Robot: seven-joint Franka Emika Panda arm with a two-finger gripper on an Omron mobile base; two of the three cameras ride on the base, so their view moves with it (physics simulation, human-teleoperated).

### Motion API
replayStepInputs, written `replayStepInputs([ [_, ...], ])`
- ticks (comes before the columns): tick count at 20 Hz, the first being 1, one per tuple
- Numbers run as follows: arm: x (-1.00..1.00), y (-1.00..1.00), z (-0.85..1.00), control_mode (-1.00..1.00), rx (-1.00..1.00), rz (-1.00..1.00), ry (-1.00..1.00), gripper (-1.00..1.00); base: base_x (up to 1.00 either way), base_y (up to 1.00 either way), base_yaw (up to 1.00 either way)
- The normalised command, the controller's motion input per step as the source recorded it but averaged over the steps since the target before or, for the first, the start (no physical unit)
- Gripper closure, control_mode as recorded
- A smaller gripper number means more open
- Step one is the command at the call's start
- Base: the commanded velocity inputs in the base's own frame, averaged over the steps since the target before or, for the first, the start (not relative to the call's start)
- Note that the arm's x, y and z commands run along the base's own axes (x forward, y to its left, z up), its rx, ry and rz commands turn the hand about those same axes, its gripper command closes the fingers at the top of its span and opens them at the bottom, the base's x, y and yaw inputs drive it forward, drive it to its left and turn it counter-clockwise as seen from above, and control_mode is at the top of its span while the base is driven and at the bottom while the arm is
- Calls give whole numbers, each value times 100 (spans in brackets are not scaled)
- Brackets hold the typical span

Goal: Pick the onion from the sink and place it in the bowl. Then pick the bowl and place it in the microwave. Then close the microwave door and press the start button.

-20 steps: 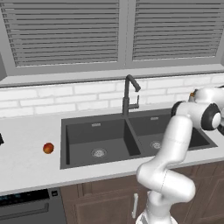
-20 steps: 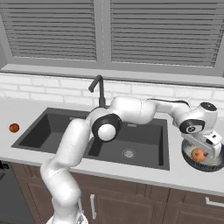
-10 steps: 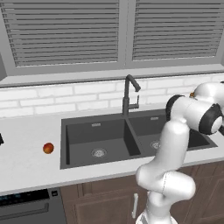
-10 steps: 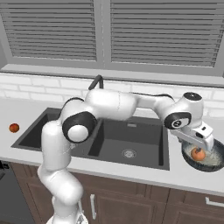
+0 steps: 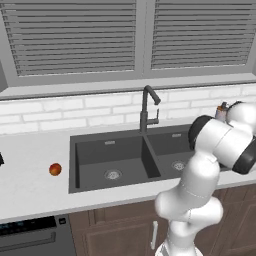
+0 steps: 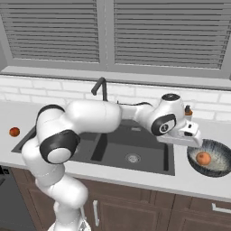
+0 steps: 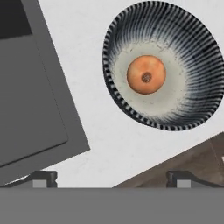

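**A:** Countertop (image 6: 189,180) first, pale and speckled, with the dark grey double-basin sink (image 6: 115,146) sunk into it. We're parked in front of it, and the wide round bowl with the fine blue-grey ribbed stripes (image 6: 221,158) sits on the counter just right of the sink. The small smooth orange onion (image 6: 203,158) lies in the middle of its paler inside, so we'd call step one done. There's also a redder round fruit (image 5: 55,169) on the counter, well left of the sink. Not ours.

**B:** And the two-finger gripper (image 7: 111,177)?

**A:** Beside the bowl toward the sink and above it, jaws spread wide, nothing between them. In the hand view both dark fingertips (image 7: 43,176) sit apart, the left over bare counter and the right over the brown wood beyond its edge, clear of the rim.

**B:** So the bowl is next. How do we reckon it handles?

**A:** Stiff, probably glazed and a bit slick, and way too wide to span. We'd pinch the rim wall, one finger inside, one outside, on the near edge. The onion is loose and round, so any tilt and it rolls. Keep it level and slow.
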Motion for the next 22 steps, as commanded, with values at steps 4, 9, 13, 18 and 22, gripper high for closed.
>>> replayStepInputs([
  [4, 30, 0, 0, -100, 0, 12, 16, -100, 0, 0, 0],
  [9, 33, -7, 0, -100, 1, 7, 20, -100, 0, 0, 0],
  [13, 24, -28, 0, -100, 11, 9, 15, -100, 0, 0, 0],
  [18, 19, -36, 0, -100, 15, 7, 10, -100, 0, 0, 0],
  [22, 13, -25, 0, -100, 16, 1, 0, -100, 0, 0, 0],
])
